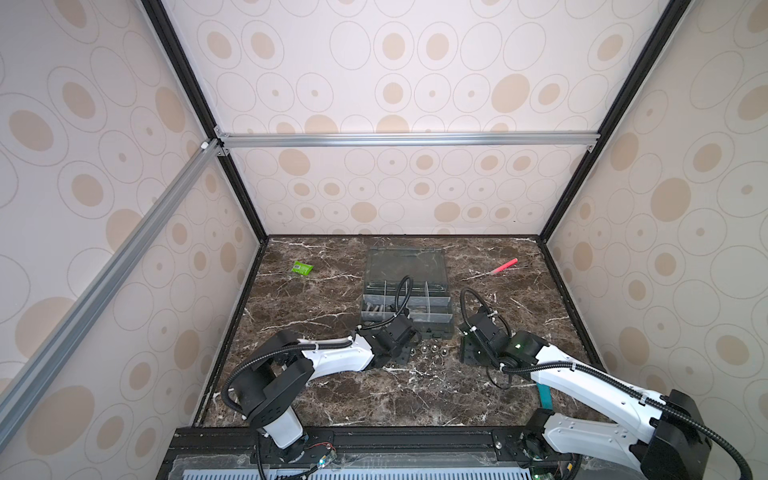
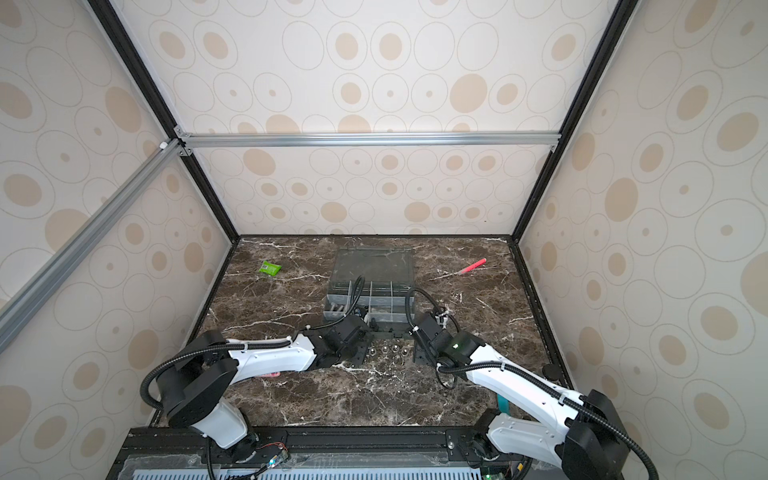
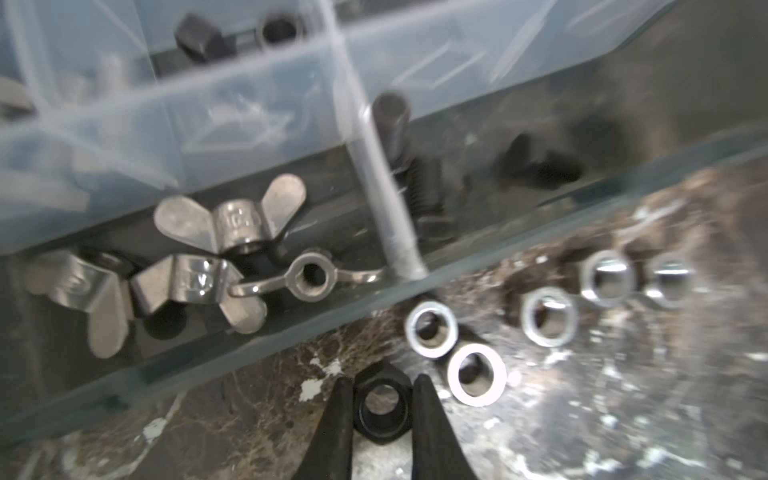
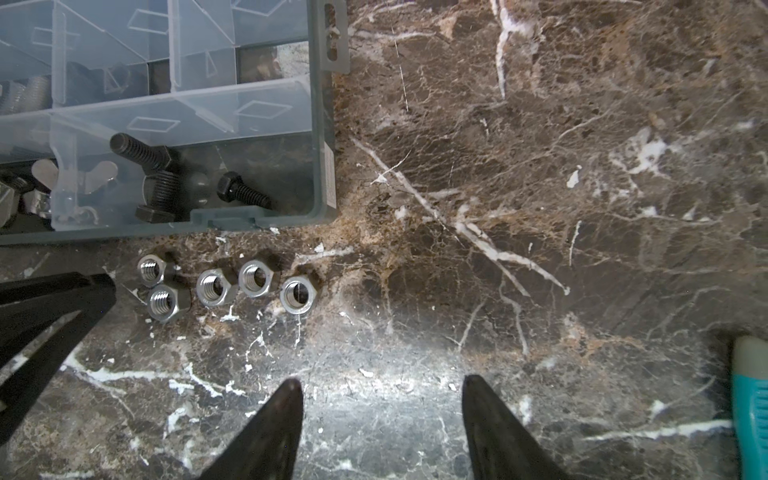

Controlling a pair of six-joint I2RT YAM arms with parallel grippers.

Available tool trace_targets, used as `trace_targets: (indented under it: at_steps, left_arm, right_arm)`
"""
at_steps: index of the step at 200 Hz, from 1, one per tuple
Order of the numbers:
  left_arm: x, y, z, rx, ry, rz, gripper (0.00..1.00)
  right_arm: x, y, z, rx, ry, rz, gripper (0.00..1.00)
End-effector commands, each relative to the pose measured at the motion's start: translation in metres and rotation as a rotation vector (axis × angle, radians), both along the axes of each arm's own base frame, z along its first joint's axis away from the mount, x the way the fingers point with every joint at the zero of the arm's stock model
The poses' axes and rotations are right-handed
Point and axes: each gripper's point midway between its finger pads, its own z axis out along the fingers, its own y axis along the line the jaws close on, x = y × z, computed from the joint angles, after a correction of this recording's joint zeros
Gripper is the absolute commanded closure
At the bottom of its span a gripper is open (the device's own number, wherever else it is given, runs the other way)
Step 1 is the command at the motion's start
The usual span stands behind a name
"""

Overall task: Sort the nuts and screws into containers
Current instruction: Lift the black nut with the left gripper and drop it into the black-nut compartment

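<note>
In the left wrist view my left gripper (image 3: 382, 380) is shut on a black hex nut (image 3: 381, 409) that it holds above the marble table just in front of the grey organizer box (image 3: 291, 324). Several silver hex nuts (image 3: 476, 374) lie in a loose row beside it, also seen as silver nuts (image 4: 216, 286) in the right wrist view and as silver nuts (image 1: 428, 350) in a top view. One front container holds silver wing nuts (image 3: 232, 224); the neighbouring one holds black screws (image 4: 158, 166). My right gripper (image 4: 382, 382) hovers open over bare marble to the right of the row, holding nothing.
The box's clear lid (image 1: 405, 266) lies open towards the back wall. A red pen (image 1: 503, 267) lies at the back right and a green packet (image 1: 302, 268) at the back left. A teal tool (image 4: 748, 395) lies near my right arm.
</note>
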Motion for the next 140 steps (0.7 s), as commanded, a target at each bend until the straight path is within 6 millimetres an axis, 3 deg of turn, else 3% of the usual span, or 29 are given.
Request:
trace_targets:
  at_steps: [1, 24, 49, 81, 120, 130, 140]
  left_arm:
    - [0.016, -0.018, 0.054, -0.074, -0.098, -0.037, 0.82]
    - [0.043, -0.015, 0.077, -0.085, -0.153, -0.009, 0.82]
    - [0.079, -0.005, 0.087, -0.076, -0.185, 0.044, 0.81]
    - [0.114, 0.008, 0.069, -0.048, -0.153, 0.090, 0.82]
    - [0.128, 0.009, 0.051, -0.068, -0.119, 0.101, 0.81]
    - [0.130, 0.008, 0.050, -0.070, -0.118, 0.104, 0.76]
    - [0.132, 0.009, 0.051, -0.069, -0.121, 0.114, 0.62]
  right_arm:
    - [-0.003, -0.011, -0.002, -0.025, 0.000, -0.032, 0.36]
    - [-0.003, -0.011, -0.001, -0.026, -0.006, -0.033, 0.35]
    - [-0.003, -0.012, 0.000, -0.024, -0.009, -0.036, 0.35]
    - [-0.004, -0.014, 0.002, -0.023, -0.012, -0.043, 0.35]
    - [-0.007, -0.020, -0.001, -0.030, -0.018, -0.064, 0.35]
    - [-0.006, -0.020, -0.001, -0.029, -0.019, -0.066, 0.35]
    - [-0.006, -0.020, -0.002, -0.032, -0.018, -0.066, 0.35]
